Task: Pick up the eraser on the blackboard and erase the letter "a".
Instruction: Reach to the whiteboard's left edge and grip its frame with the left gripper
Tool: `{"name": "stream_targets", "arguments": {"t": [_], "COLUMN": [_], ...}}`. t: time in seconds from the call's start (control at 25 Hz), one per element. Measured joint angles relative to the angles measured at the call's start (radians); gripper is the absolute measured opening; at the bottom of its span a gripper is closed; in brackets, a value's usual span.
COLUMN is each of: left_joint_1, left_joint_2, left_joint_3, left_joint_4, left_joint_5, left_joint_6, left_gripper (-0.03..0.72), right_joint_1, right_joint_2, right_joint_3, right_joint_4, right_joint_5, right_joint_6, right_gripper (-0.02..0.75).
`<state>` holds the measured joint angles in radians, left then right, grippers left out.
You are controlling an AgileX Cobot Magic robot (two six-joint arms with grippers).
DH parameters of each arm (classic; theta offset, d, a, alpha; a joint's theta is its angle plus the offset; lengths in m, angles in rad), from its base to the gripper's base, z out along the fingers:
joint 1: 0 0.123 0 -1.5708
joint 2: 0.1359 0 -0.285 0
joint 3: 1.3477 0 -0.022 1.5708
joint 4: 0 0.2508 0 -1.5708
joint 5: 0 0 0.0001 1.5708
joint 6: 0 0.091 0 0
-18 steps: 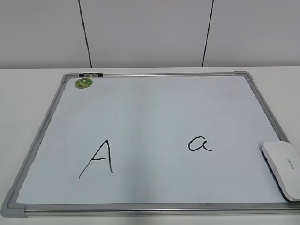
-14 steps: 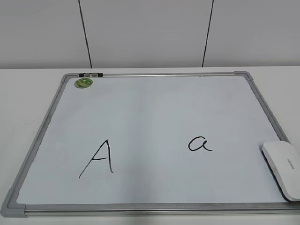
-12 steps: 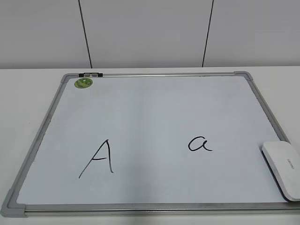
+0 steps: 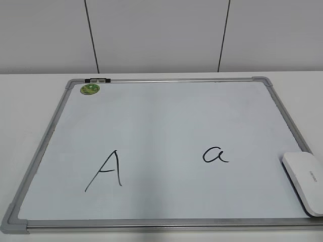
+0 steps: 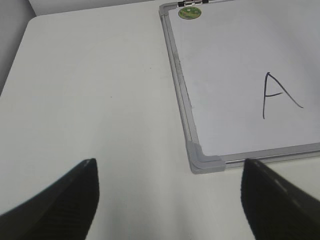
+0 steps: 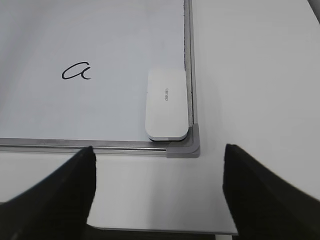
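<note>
eraser (image 6: 167,104) flat in blackboard (image 6: 100,40) corner, ahead of right gripper (image 6: 157,192), fingers spread wide, empty.

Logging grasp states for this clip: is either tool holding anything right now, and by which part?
Nothing is held. Both the left tool and right tool are open and empty; the eraser lies untouched on the board.
</note>
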<state>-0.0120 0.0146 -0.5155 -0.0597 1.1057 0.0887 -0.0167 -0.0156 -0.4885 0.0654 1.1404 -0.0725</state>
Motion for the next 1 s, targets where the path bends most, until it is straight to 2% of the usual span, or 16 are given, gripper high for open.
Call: {"name": "stream_targets", "arguments": {"t": [0.28,0.72,1.0], "left_joint_1": [0.000,0.000,0.000], "left_joint_2": [0.157,0.717,1.104], "left_joint_3": [-0.030,-0.060,-0.226], "left_joint_4": [-0.029,-0.099,-0.103], "left_joint_5": [-0.041,-0.285,-0.355], "left_joint_6": [0.000,0.000,0.000], "left_gripper": [0.643,0.622,0.605], "right_joint_1": [0.000,0.000,0.000], "right_joint_2": [0.000,0.000,0.000], "right_joint_3": [0.000,0.000,0.000], "right_joint_4": [0.000,0.000,0.000], "right_joint_5": [0.000,0.000,0.000], "right_joint_6": [0.000,0.000,0.000], "right_gripper": [0.587,0.587,0.587]}}
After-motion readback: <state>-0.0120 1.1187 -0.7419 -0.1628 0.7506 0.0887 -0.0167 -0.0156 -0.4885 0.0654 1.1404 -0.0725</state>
